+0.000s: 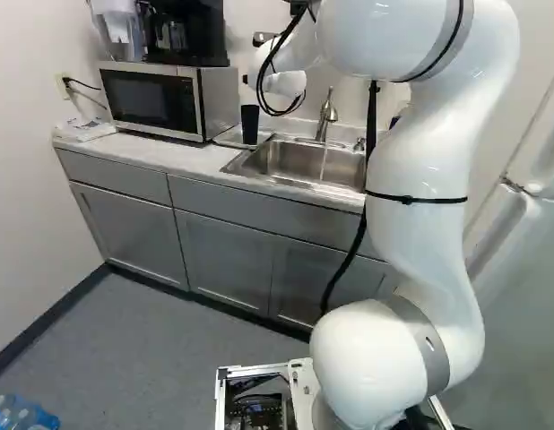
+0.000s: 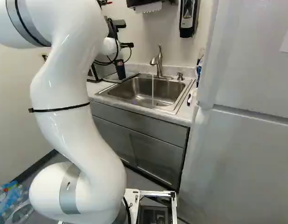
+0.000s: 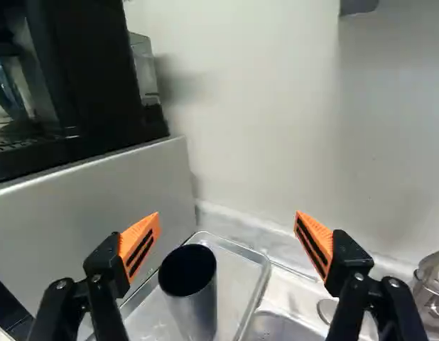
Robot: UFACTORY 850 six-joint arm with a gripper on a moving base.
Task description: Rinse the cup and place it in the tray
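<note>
Reading the left base view as a clock, I see the microwave [image 1: 151,100] near half past ten on the surface [image 1: 174,156], then the tray [image 3: 237,273] at eleven with the dark cup [image 1: 249,125] upright in it, toward twelve. A bit above the cup hangs the gripper [image 2: 127,45], jaws spread wide apart. Round near one o'clock, water runs from the faucet [image 1: 326,116] into the sink [image 2: 144,91], and the fridge [image 1: 519,269] stands at three.

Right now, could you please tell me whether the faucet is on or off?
On: a thin stream of water falls from the faucet into the sink.
</note>
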